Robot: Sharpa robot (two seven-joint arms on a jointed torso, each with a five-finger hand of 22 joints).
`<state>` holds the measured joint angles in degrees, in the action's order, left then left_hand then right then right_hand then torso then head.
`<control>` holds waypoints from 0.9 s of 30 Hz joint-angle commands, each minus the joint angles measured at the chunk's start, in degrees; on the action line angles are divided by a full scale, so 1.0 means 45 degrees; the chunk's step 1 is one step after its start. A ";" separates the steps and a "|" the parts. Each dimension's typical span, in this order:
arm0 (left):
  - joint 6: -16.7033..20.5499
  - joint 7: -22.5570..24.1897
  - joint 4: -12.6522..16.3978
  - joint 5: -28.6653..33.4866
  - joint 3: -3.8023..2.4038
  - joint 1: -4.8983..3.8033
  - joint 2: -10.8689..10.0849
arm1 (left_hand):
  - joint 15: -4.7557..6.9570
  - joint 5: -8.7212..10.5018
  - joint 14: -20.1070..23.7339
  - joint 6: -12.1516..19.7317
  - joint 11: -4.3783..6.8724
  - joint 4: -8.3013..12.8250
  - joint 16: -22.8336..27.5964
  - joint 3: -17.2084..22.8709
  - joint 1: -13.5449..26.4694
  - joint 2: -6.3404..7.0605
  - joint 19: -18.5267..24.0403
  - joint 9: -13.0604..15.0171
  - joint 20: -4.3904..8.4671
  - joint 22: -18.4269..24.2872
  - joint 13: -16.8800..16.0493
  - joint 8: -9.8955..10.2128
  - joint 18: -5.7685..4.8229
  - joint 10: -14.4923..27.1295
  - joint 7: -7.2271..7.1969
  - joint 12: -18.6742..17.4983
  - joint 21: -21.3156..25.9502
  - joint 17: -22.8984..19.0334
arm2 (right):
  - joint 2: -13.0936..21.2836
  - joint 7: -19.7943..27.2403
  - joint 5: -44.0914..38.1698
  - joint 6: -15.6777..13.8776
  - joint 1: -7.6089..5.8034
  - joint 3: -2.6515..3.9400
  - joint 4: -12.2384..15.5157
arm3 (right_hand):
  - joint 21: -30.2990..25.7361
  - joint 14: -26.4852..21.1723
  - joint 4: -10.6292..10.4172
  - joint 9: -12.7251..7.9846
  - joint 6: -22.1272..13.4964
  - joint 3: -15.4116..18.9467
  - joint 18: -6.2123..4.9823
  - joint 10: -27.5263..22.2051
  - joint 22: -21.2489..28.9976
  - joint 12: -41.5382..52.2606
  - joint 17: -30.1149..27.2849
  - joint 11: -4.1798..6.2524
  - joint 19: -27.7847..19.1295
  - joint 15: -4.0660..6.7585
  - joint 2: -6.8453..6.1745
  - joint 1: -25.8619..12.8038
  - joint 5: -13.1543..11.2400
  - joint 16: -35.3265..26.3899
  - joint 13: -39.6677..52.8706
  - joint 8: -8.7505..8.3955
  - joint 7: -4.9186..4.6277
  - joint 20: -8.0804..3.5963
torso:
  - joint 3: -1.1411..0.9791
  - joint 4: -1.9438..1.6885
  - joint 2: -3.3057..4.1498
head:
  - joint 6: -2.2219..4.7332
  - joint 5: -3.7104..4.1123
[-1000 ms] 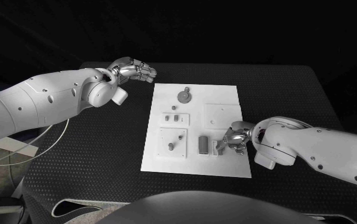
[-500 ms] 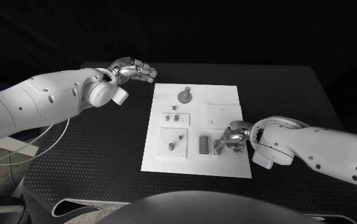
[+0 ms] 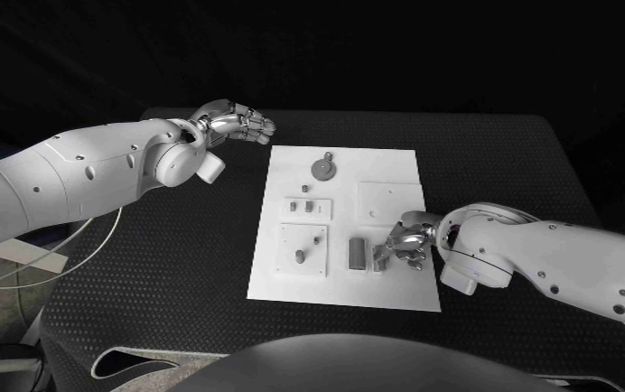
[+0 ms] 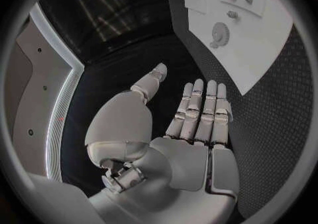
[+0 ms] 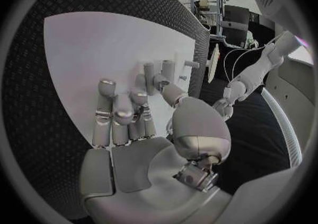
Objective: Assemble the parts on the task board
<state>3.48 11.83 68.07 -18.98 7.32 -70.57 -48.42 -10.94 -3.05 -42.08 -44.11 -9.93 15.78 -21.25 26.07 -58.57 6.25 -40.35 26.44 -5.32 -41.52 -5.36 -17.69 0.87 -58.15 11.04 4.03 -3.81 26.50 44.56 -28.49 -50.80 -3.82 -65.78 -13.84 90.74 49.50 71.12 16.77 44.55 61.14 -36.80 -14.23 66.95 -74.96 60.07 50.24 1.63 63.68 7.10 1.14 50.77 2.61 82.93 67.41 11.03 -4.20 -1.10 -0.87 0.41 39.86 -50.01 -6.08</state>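
one white task board (image 3: 341,293) flat in the middle of the black table (image 3: 170,256), long side running away from the robot. counted on it in the head view: one round grey gear-like part (image 3: 321,169) near the far end; one small raised plate (image 3: 307,208) below it carrying two little dark parts side by side; one larger raised plate (image 3: 303,249) nearer the robot with one small peg standing upright on it and a tiny peg above; one plain square plate (image 3: 386,200) toward the right edge; one dark cylinder lying flat in the board's near half, just beside the right hand. right hand (image 3: 407,246) over the board's right side, near the near end, fingers bent around a small grey part (image 3: 383,256) at their tips; from the right wrist view, fingertips (image 5: 106,87) held above the white surface with a few short cylindrical pieces (image 5: 161,70) just past them, thumb curled toward those; whether anything is actually pinched, cannot tell. left hand (image 3: 235,125) off the board, hovering over the table beyond the board's far left corner, fingers curled in the head view; in the left wrist view fingers (image 4: 202,107) lying straight and close together, thumb apart, palm bare, nothing held. two hands, two white arms, well apart from each other.
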 commanded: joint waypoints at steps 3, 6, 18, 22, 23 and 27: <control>-0.0128 0.0092 0.0043 -0.0025 -0.0008 -0.0012 -0.0004 | -0.0067 0.0046 -0.0030 -0.0002 0.0032 -0.0064 0.0053 0.0014 0.0032 0.0085 0.0007 -0.0006 -0.0044 0.0019 0.0017 -0.0058 0.0006 -0.0007 0.0015 0.0077 -0.0048 0.0017 | -0.0048 0.0069 0.0033 0.0071 0.0022 -0.0012 -0.0112 | 0.0019 0.0181 -0.0003 -0.0042 -0.0029 -0.0003 -0.0172 0.0063 -0.0196 0.0036 -0.0030 0.0011 0.0069 0.0122 0.0167 0.0215 0.0042 0.0002 -0.0032 -0.0064 -0.0101 0.0040 | -0.0006 0.0005 0.0000 | 0.0002 -0.0010; -0.0132 0.0088 0.0045 -0.0025 -0.0008 -0.0012 -0.0005 | -0.0067 0.0046 -0.0030 -0.0001 0.0032 -0.0064 0.0054 0.0014 0.0032 0.0086 0.0007 -0.0006 -0.0044 0.0020 0.0018 -0.0058 0.0007 -0.0007 0.0015 0.0077 -0.0048 0.0018 | -0.0073 0.0066 0.0033 0.0131 0.0022 -0.0012 -0.0125 | -0.0002 0.0174 -0.0059 -0.0077 -0.0028 0.0110 -0.0172 0.0048 -0.0172 0.0013 -0.0046 -0.0005 0.0088 0.0108 -0.0125 -0.0087 0.0041 -0.0024 -0.0053 -0.0088 -0.0117 0.0070 | -0.0008 0.0007 0.0001 | 0.0002 -0.0015; -0.0142 0.0082 0.0060 -0.0026 -0.0008 -0.0012 -0.0031 | -0.0068 0.0046 -0.0032 0.0000 0.0031 -0.0065 0.0055 0.0014 0.0034 0.0087 0.0007 -0.0007 -0.0045 0.0022 0.0023 -0.0058 0.0007 -0.0007 0.0019 0.0078 -0.0049 0.0020 | -0.0160 0.0053 0.0069 0.0359 0.0031 -0.0014 -0.0206 | -0.0139 0.0117 -0.0503 -0.0216 -0.0113 0.0028 -0.0172 -0.0051 -0.0074 -0.0068 -0.0093 -0.0054 0.0135 0.0068 -0.1065 -0.0852 0.0042 -0.0123 -0.0118 -0.0212 -0.0170 0.0092 | -0.0007 0.0008 -0.0002 | 0.0002 -0.0026; -0.0136 0.0085 0.0063 -0.0034 -0.0008 -0.0012 -0.0034 | -0.0068 0.0046 -0.0032 0.0000 0.0031 -0.0065 0.0056 0.0014 0.0034 0.0087 0.0007 -0.0007 -0.0045 0.0022 0.0024 -0.0058 0.0008 -0.0008 0.0020 0.0078 -0.0049 0.0021 | -0.0156 0.0067 0.0075 0.0352 0.0031 -0.0014 -0.0222 | -0.0190 0.0094 -0.0924 -0.0265 -0.0148 -0.0091 -0.0172 -0.0092 -0.0055 -0.0075 -0.0101 -0.0071 0.0149 0.0054 -0.1515 -0.1169 0.0040 -0.0147 -0.0130 -0.0255 -0.0188 0.0087 | -0.0005 0.0000 -0.0002 | 0.0002 -0.0031; -0.0136 0.0086 0.0066 -0.0034 -0.0008 -0.0012 -0.0036 | -0.0068 0.0046 -0.0032 0.0001 0.0031 -0.0065 0.0057 0.0014 0.0034 0.0087 0.0007 -0.0007 -0.0045 0.0023 0.0025 -0.0058 0.0008 -0.0008 0.0020 0.0078 -0.0049 0.0022 | -0.0156 0.0073 0.0078 0.0360 0.0031 -0.0014 -0.0221 | -0.0199 0.0090 -0.0991 -0.0272 -0.0154 -0.0117 -0.0172 -0.0098 -0.0054 -0.0074 -0.0101 -0.0073 0.0147 0.0052 -0.1574 -0.1215 0.0040 -0.0149 -0.0132 -0.0261 -0.0190 0.0085 | -0.0004 -0.0001 -0.0003 | 0.0002 -0.0029; -0.0133 0.0087 0.0073 -0.0039 -0.0008 -0.0012 -0.0045 | -0.0068 0.0046 -0.0032 0.0001 0.0031 -0.0065 0.0057 0.0014 0.0033 0.0086 0.0007 -0.0008 -0.0045 0.0023 0.0027 -0.0058 0.0008 -0.0009 0.0021 0.0078 -0.0049 0.0023 | -0.0156 0.0084 0.0080 0.0392 0.0031 -0.0014 -0.0232 | -0.0218 0.0072 -0.1114 -0.0293 -0.0188 -0.0186 -0.0172 -0.0124 -0.0058 -0.0075 -0.0104 -0.0083 0.0140 0.0045 -0.1742 -0.1284 0.0040 -0.0162 -0.0136 -0.0285 -0.0200 0.0077 | -0.0003 0.0002 -0.0001 | 0.0002 -0.0031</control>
<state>3.48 11.78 68.22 -19.00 7.32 -70.57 -48.63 -10.94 -3.05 -42.08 -44.10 -9.93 15.78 -21.25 26.06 -58.57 6.25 -40.35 26.44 -5.33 -41.48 -5.32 -17.69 0.87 -58.14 11.04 4.03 -3.81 26.54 44.00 -28.52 -50.48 -2.99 -65.72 -13.89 89.67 48.72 71.55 12.11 43.29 60.71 -37.68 -14.62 66.74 -74.96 60.07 49.86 1.42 64.10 7.13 -6.35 44.96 2.89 82.42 66.87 9.95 -4.63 -0.70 -0.91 0.42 39.85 -50.01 -6.21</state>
